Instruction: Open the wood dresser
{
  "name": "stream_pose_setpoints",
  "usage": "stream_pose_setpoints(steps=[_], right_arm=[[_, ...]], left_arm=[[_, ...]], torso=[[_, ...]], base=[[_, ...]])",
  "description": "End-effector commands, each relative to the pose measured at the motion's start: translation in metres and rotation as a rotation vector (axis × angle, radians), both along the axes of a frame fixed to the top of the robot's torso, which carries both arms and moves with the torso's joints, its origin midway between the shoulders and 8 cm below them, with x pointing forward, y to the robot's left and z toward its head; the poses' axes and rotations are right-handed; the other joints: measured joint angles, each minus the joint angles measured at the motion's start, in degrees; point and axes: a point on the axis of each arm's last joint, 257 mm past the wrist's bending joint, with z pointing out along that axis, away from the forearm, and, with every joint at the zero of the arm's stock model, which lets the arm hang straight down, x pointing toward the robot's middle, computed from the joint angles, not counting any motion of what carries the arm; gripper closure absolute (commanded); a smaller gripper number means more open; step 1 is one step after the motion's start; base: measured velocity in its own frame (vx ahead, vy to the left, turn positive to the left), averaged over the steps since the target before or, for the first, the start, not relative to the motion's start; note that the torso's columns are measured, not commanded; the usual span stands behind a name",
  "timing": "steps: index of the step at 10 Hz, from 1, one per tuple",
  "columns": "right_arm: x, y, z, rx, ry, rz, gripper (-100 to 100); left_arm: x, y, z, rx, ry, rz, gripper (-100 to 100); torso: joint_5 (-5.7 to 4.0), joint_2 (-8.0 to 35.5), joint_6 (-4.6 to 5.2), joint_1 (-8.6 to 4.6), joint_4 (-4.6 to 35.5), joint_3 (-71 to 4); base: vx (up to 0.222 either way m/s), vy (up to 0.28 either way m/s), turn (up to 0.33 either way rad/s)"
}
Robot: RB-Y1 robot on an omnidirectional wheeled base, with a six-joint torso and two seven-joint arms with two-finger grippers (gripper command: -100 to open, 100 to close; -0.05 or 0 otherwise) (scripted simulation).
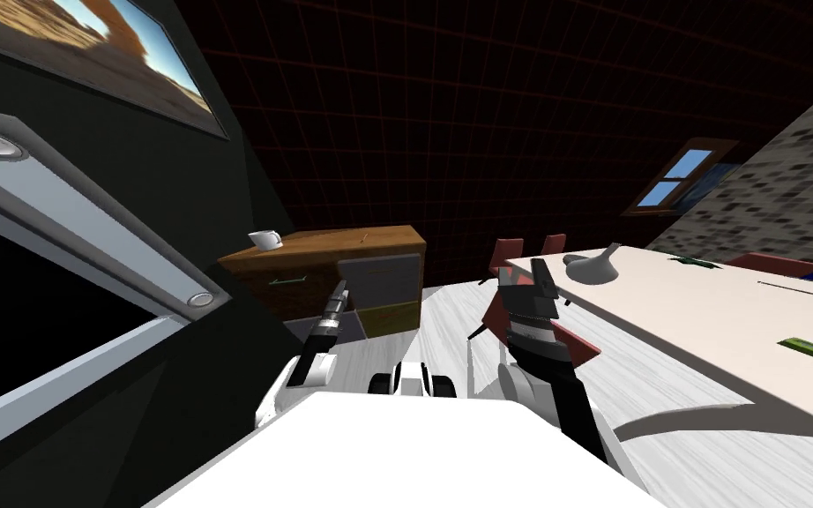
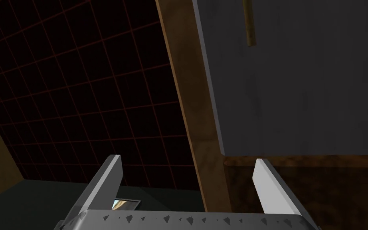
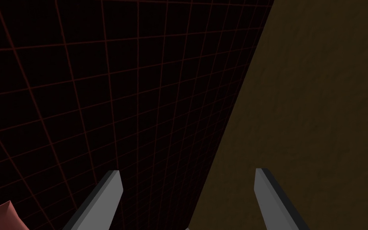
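Note:
The wood dresser (image 1: 308, 265) stands ahead against the dark gridded wall, with a grey drawer front (image 1: 387, 278) and a white cup (image 1: 264, 238) on top. My left gripper (image 1: 341, 285) reaches out to the grey front's left edge. In the left wrist view my left gripper (image 2: 187, 165) is open and holds nothing. Just beyond its fingers are the grey front (image 2: 299, 80), a brown wood frame strip (image 2: 191, 112) and a thin brass handle (image 2: 250, 24) farther off. My right gripper (image 1: 524, 275) is raised to the right, near the red chairs, and it (image 3: 187, 175) is open and empty.
A black wall unit with a screen (image 1: 87, 265) runs close along my left. A long white table (image 1: 713, 326) with a grey object (image 1: 594, 265) fills the right side, with red chairs (image 1: 510, 251) at its far end. Pale wood floor (image 1: 449, 309) lies between table and dresser.

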Motion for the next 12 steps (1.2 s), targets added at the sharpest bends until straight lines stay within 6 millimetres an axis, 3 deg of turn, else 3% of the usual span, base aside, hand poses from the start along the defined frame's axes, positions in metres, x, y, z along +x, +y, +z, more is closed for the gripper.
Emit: stream_pose_setpoints(steps=[1, 8, 10, 12], right_arm=[[0.0, 0.0, 0.0, 0.0, 0.0, 0.0, 0], [0.0, 0.0, 0.0, 0.0, 0.0, 0.0, 0], [0.0, 0.0, 0.0, 0.0, 0.0, 0.0, 0], [0.0, 0.0, 0.0, 0.0, 0.0, 0.0, 0]], left_arm=[[0.006, 0.005, -0.02, -0.008, 0.042, 0.01, -100], [0.017, -0.008, -0.063, -0.171, 0.102, 0.062, -100], [0.018, -0.016, -0.068, -0.22, 0.104, 0.072, -100], [0.02, -0.012, -0.059, -0.208, 0.103, 0.072, -100]], torso=[[0.02, 0.07, 0.0, 0.09, 0.03, 0.06], [0.04, 0.09, 0.0, 0.15, 0.03, 0.06], [0.03, 0.11, 0.0, 0.11, 0.04, 0.08], [0.04, 0.05, -0.01, 0.18, 0.02, 0.04]], base=[[0.156, -0.041, 0.001], [0.128, -0.03, 0.0], [0.043, -0.023, 0.0], [0.04, -0.004, -0.012]])
